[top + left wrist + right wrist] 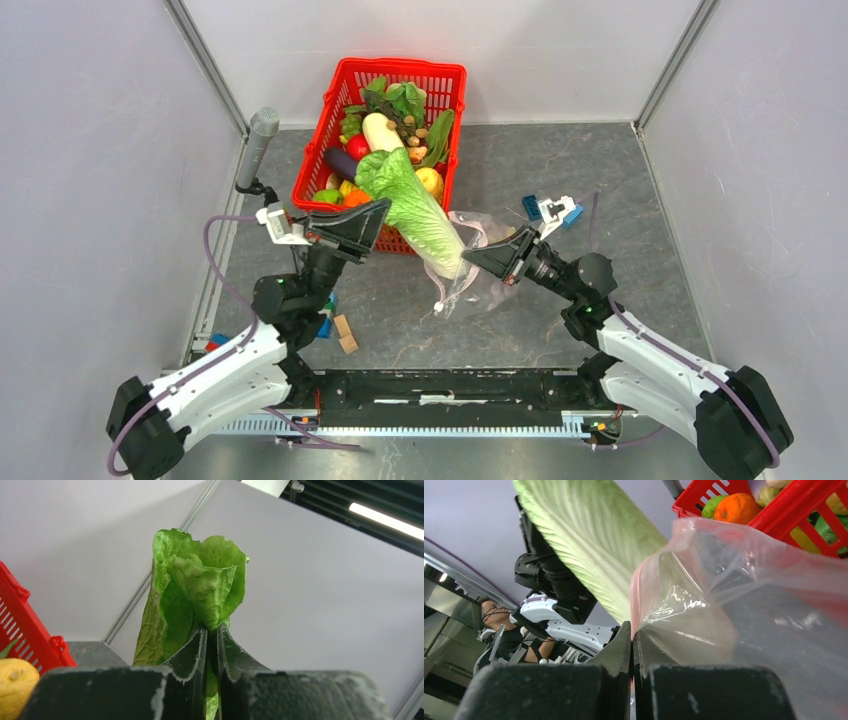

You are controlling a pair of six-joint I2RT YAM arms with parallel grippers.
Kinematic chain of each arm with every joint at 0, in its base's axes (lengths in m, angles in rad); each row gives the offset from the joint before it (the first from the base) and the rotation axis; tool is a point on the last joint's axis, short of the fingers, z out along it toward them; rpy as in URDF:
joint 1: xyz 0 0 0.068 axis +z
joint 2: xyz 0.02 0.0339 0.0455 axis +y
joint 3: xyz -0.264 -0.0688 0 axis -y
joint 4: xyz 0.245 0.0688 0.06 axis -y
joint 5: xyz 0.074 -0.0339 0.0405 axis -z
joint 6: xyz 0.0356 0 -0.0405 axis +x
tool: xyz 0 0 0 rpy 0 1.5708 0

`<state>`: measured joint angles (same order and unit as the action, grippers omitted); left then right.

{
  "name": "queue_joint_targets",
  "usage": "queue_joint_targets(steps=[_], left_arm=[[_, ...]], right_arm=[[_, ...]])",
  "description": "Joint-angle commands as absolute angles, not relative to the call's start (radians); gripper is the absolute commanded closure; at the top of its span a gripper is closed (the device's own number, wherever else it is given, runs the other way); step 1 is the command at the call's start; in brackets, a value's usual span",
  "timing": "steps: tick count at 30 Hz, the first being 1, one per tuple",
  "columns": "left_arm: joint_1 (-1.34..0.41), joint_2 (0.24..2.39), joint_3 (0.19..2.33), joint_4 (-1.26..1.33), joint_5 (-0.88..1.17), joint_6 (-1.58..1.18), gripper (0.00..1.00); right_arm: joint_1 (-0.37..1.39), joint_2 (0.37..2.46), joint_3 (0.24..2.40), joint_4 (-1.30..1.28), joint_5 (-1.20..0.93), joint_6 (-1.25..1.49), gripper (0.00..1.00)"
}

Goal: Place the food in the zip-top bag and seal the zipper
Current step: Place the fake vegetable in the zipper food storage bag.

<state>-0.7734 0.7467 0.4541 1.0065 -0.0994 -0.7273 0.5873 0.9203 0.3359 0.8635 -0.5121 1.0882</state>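
My left gripper (375, 215) is shut on the leafy green end of the napa cabbage (415, 205) and holds it in the air, slanting down to the right. In the left wrist view the leaves (200, 590) stand up between the closed fingers of the left gripper (212, 635). The cabbage's white base reaches the mouth of the clear zip-top bag (485, 280). My right gripper (475, 258) is shut on the bag's mouth edge. In the right wrist view the right gripper (632, 630) pinches the pink zipper strip (636, 595), with the cabbage (594, 535) just left of the bag (734, 605).
The red mesh basket (440, 75) stands at the back and holds an eggplant (340, 162), a white radish (382, 132), a red apple (357, 146), leafy greens (400, 100) and an orange (736, 507). Wooden blocks (345, 333) lie near the left arm. Blue blocks (530, 203) lie behind the right gripper.
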Motion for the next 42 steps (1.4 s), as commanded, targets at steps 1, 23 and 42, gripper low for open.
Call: queue_joint_targets(steps=[1, 23, 42], left_arm=[[-0.771, 0.834, 0.452, 1.16, -0.082, -0.732, 0.98], [-0.77, 0.684, 0.586, 0.833, -0.083, -0.641, 0.98], [-0.772, 0.76, 0.527, 0.823, -0.091, -0.635, 0.98]], right_arm=[[0.587, 0.864, 0.321, 0.913, -0.505, 1.09, 1.0], [0.568, 1.013, 0.226, 1.432, -0.549, 1.457, 1.0], [0.549, 1.153, 0.077, 1.531, -0.483, 1.454, 1.0]])
